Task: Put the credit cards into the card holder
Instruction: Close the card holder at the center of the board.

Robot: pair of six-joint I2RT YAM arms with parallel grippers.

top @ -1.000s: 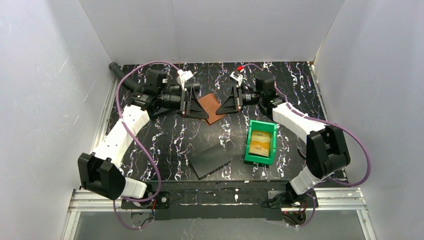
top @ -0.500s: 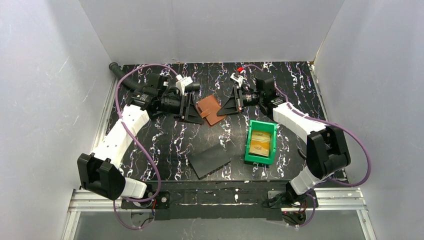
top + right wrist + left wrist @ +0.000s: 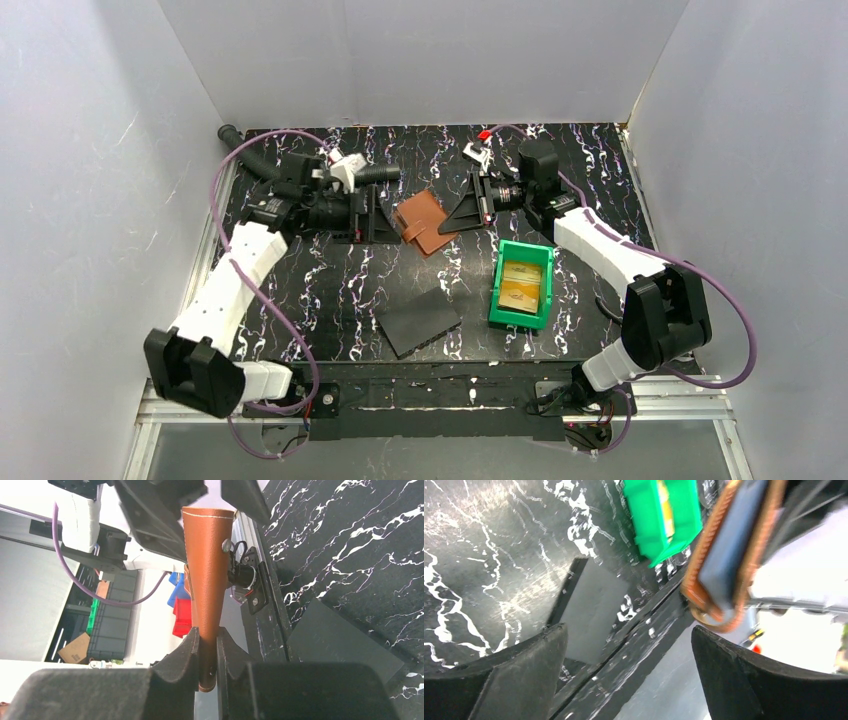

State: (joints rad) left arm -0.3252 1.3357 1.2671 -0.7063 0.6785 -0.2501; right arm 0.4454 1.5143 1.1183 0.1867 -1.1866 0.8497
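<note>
The brown leather card holder (image 3: 422,220) hangs above the far middle of the table, clamped at one edge by my right gripper (image 3: 456,213). In the right wrist view the holder (image 3: 207,575) stands edge-on between the shut fingers of that gripper (image 3: 207,665). My left gripper (image 3: 378,218) is open and empty just left of the holder, apart from it. The left wrist view shows the holder (image 3: 729,555) edge-on with a blue-grey surface between its leaves, beyond the open gripper (image 3: 626,630). Orange-yellow credit cards (image 3: 522,283) lie in the green bin (image 3: 508,318).
A dark grey flat slab (image 3: 420,322) lies on the black marbled table near the front middle; it also shows in the right wrist view (image 3: 345,645) and the left wrist view (image 3: 589,610). The green bin (image 3: 649,525) stands right of centre. White walls enclose the table.
My left gripper has drawn back to the left, away from the card holder. The holder stays in my right gripper and has turned a little.
</note>
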